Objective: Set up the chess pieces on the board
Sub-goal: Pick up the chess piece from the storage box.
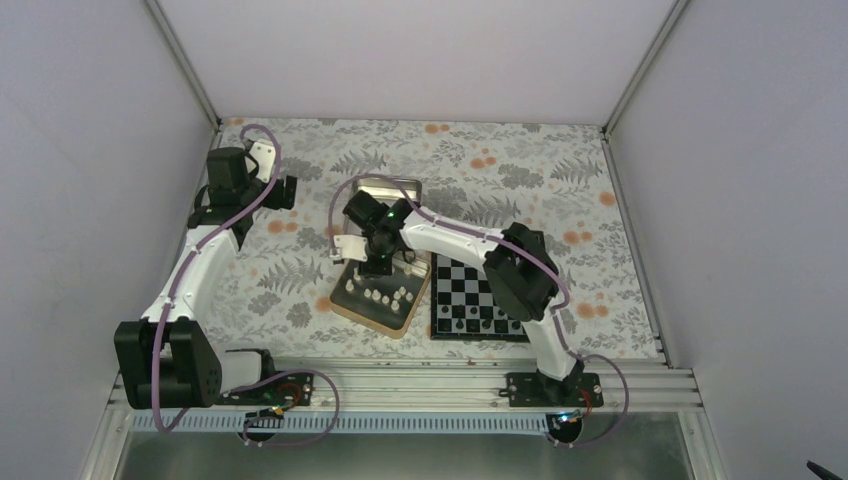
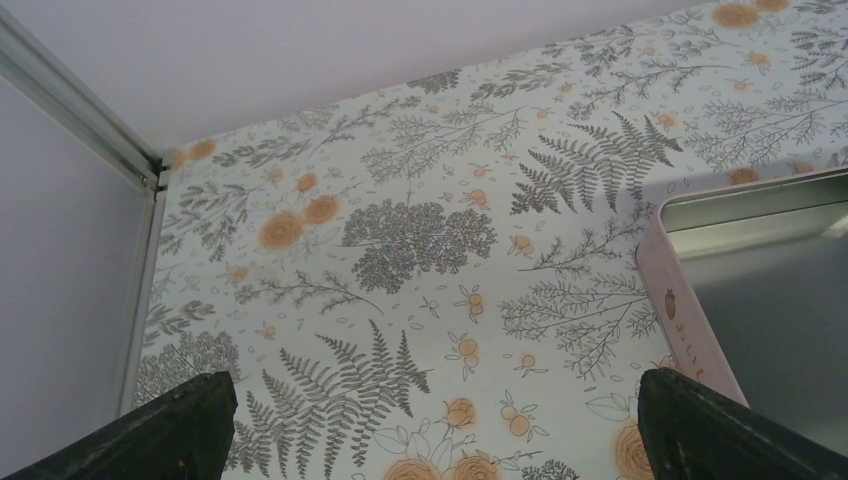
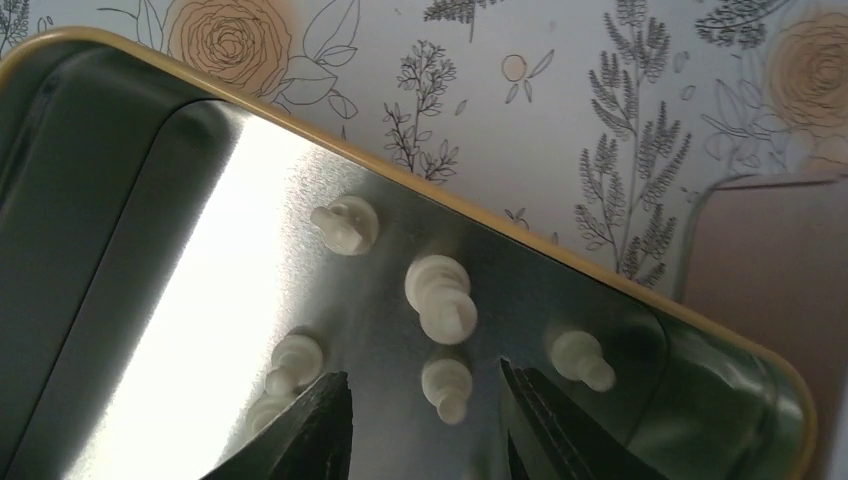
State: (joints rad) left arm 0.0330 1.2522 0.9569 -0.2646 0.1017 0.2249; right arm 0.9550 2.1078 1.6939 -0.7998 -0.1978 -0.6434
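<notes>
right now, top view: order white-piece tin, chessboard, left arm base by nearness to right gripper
1. white-piece tin, directly under the right gripper
2. chessboard, just right of it
3. left arm base, at the near left edge

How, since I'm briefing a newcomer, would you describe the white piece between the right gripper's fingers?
Start at the gold-rimmed tin left of the chessboard, where the right gripper hovers, jaws apart. Among its loose white pieces, take the small round-headed one beside the biggest piece. It alone sits between the fingers.
</notes>
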